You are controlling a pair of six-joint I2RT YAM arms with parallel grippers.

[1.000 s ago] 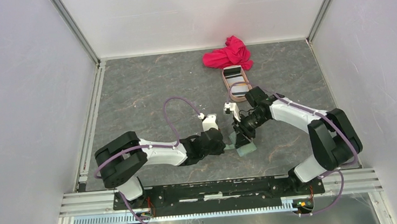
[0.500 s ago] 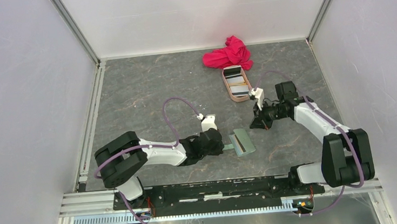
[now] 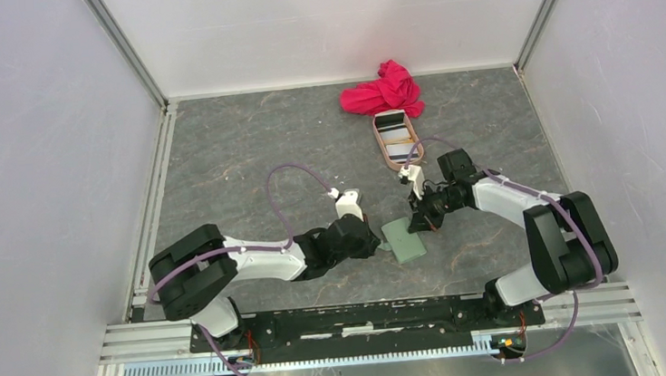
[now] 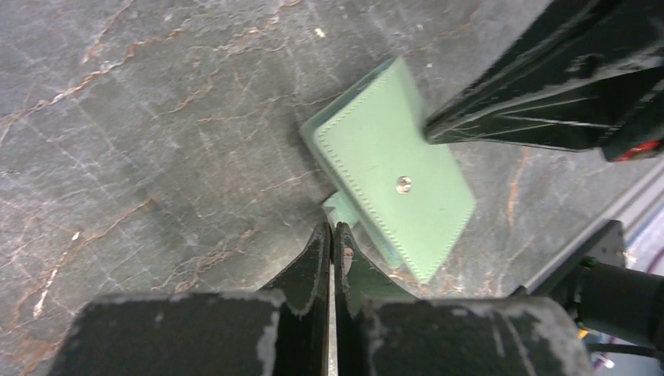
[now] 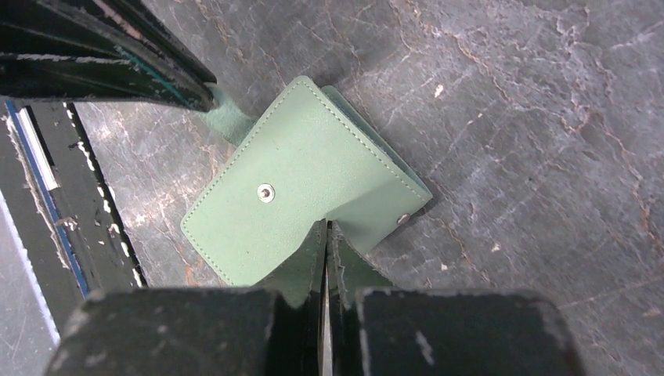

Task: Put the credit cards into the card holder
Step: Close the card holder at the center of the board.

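Card holder (image 3: 404, 239), fingers (image 4: 317, 258) at opposite edges

Clearance around the card holder (image 3: 404, 240). The left end effector (image 3: 377, 245), closed on the holder's left edge, and the right end effector (image 3: 419, 225), closed with its tips touching the far right side, occupy both flanks. Their arms bar the approaches from the near left and from the right. Bare tabletop (image 3: 245, 159) lies open across the far left and on the holder's near side. The oval tray (image 3: 378, 143) and the pink cloth (image 3: 384, 90) obstruct the far centre.
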